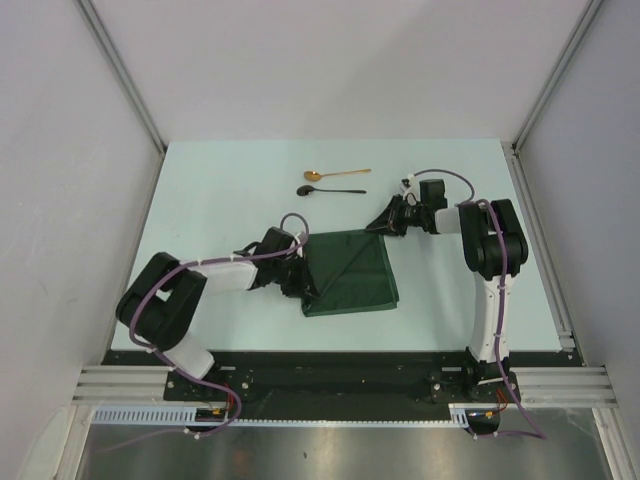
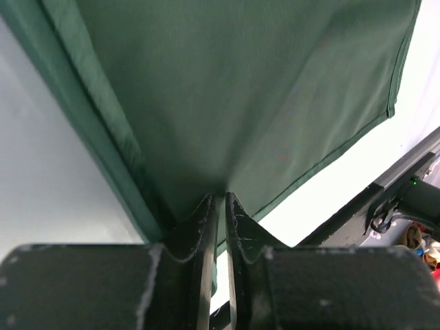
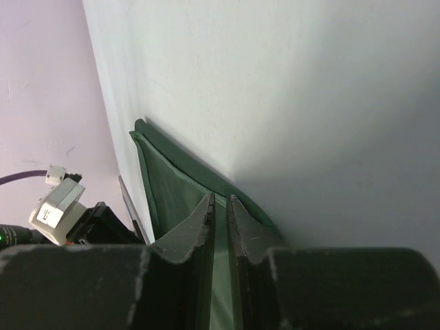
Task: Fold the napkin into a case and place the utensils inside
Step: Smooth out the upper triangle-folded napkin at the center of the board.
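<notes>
— Top external view: how is the napkin (image 1: 350,275) held at the middle of the table (image 1: 220,195)?
— Its left edge is pinched by the left gripper (image 1: 300,272), its far right corner by the right gripper (image 1: 386,224). Both should be moved together and the fold laid straight. The spoons (image 1: 336,173) are seen by the far edge.

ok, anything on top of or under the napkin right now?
No utensil on the napkin: the gold spoon and black spoon lie beyond it on the bare table. Under it and between its folds is hidden.
</notes>
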